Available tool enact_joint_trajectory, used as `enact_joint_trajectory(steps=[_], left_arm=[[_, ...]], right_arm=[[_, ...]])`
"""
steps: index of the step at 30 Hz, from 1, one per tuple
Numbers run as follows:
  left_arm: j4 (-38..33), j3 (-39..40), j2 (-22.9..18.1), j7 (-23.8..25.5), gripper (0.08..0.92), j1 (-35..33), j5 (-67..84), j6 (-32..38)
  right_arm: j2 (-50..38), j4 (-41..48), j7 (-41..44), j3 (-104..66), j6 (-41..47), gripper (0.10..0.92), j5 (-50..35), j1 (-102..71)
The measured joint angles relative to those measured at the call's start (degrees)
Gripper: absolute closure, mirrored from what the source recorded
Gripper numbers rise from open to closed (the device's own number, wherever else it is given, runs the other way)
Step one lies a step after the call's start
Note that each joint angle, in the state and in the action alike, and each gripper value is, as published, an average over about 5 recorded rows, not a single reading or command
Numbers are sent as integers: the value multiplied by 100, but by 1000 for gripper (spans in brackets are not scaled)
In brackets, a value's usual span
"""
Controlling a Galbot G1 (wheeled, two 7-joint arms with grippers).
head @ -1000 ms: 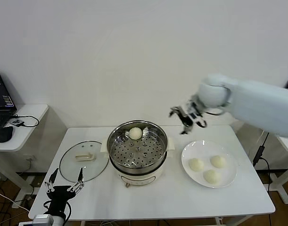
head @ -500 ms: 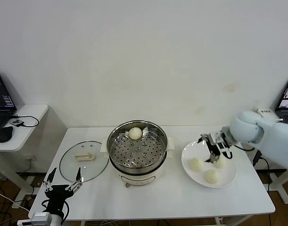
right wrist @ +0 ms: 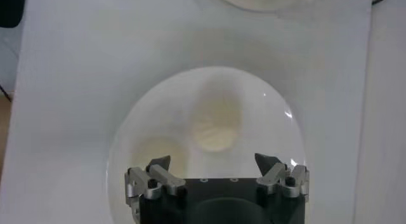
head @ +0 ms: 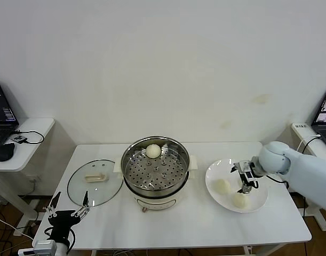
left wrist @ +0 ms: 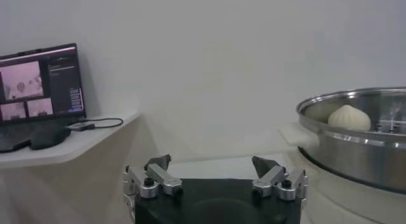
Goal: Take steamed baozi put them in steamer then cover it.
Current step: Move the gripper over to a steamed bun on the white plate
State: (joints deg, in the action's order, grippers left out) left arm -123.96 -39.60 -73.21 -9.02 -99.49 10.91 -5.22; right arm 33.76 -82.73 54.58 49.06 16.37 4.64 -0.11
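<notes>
On table (head: 195, 224): steamer (head: 155, 166) centre with one baozi (head: 153, 151) already inside, cover (head: 95, 182) lying to its left, plate (head: 259, 201) at right bearing the other buns. Right gripper (head: 245, 178) open over plate; could squash or nudge a bun off if dropped off-centre. Left gripper (head: 66, 214) open, idle near front edge

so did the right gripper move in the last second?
Yes. The right gripper came down from above the table's back edge, beside the steamer, to just over the plate of buns, jaws open.

right pincer (head: 247, 178) | swung from beside steamer (head: 155, 166) | down onto plate (head: 216, 173)
</notes>
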Motion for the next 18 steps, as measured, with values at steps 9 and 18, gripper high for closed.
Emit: enact_joint_trajectory(steps=[9, 18], left_arm=[[57, -25, 18, 4, 177, 6, 2, 5], [105, -27, 7, 5, 177, 36, 5, 9]], right_arm=[[482, 508, 7, -124, 8, 202, 103, -253], [845, 845, -5, -203, 17, 202, 203, -390]])
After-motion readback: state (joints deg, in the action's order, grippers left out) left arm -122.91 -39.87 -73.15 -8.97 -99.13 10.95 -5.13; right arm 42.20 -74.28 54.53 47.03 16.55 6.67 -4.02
